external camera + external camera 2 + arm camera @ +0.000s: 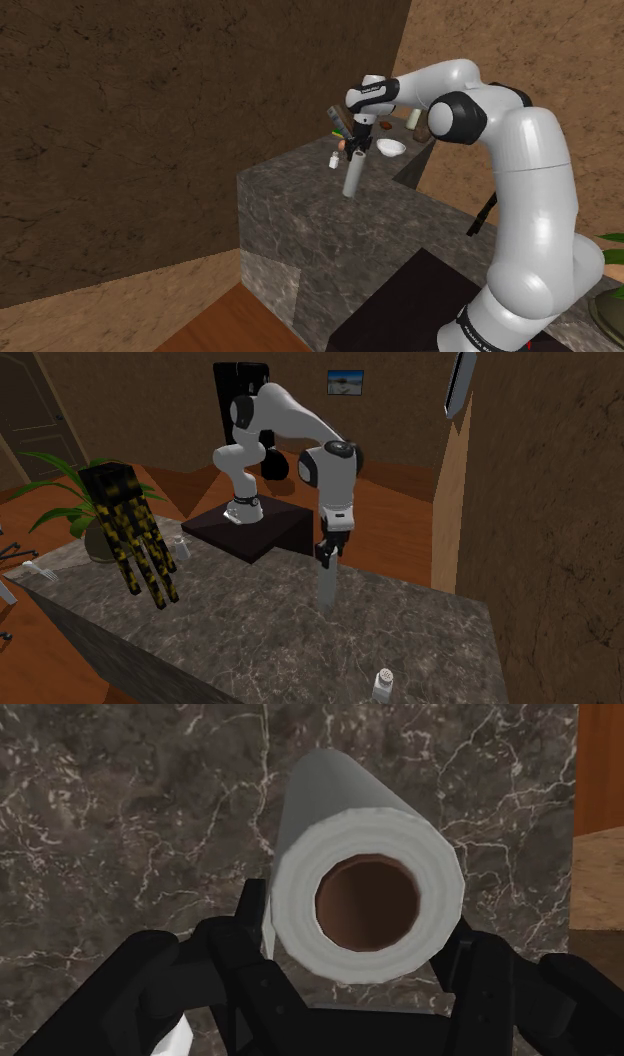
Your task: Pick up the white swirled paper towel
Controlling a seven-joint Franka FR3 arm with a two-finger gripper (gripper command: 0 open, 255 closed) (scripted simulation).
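Paper towel roll [352,178]: white, upright over the grey marble desk [400,225] — I cannot tell if its base touches.
Gripper [356,146]: I see its fingers clasping the roll's upper end from both sides.

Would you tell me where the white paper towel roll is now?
In the shoulder view, the white paper towel roll is upright on the dark marbled counter, gripped by the black hand, right of a small white shaker.
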